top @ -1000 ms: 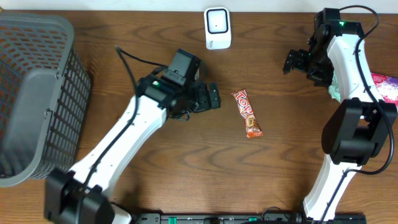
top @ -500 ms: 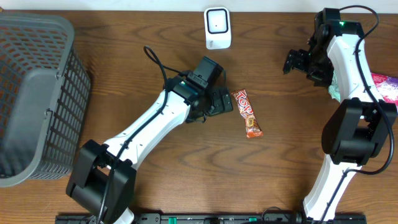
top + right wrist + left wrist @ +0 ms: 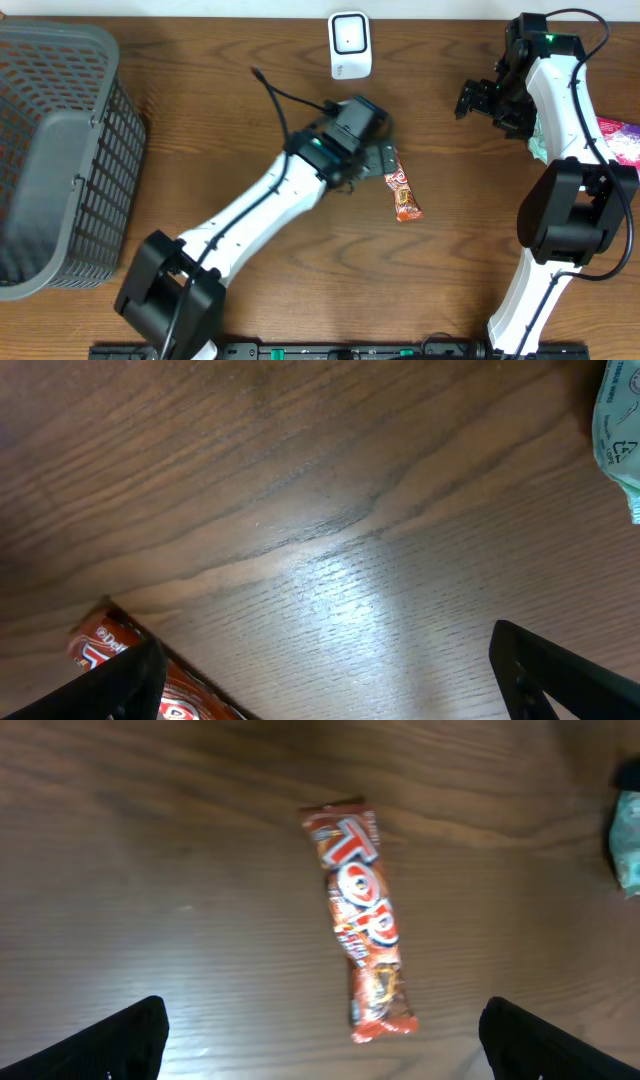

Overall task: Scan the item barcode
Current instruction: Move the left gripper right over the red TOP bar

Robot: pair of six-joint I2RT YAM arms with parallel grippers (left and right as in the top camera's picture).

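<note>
One red-orange snack bar in a glossy plastic wrapper lies flat on the brown wooden counter, well apart from the small white scanner. It looks light, soft and a little slippery, and may crack inside, so a gentle hold across its narrow middle seems best. The left gripper is spread wide and empty; the right gripper also. Since one second ago, the left arm has travelled right and now hangs over the bar's upper end; bar and right arm have not moved.

Dark wood-grain table under a soft glare of light.
</note>
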